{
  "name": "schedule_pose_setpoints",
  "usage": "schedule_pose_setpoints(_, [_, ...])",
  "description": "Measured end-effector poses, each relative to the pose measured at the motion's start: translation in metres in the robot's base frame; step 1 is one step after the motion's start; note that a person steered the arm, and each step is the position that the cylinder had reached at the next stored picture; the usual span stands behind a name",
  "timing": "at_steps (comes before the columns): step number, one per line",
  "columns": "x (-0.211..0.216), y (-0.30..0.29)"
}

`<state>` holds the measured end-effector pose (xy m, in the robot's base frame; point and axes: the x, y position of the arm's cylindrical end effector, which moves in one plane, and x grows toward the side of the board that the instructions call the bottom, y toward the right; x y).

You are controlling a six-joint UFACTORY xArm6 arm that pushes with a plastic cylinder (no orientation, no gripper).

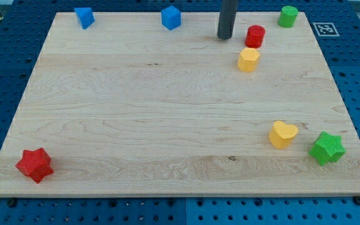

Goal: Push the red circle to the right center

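The red circle (254, 36), a short red cylinder, stands near the view's top right on the wooden board (136, 112). My tip (224, 37) is at the end of the dark rod, just left of the red circle, with a small gap between them. A yellow hexagon block (249, 60) sits just below the red circle, close to it.
A green cylinder (287, 16) is at the top right corner. A blue block (171, 17) and a blue block (84, 17) sit along the top edge. A yellow heart (283, 134) and a green star (327, 148) lie at the lower right. A red star (34, 165) is at the lower left.
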<state>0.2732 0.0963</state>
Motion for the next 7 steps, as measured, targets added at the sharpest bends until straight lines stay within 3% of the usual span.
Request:
schedule_pose_setpoints(3, [-0.023, 0.016])
schedule_pose_setpoints(7, [0.028, 0.086])
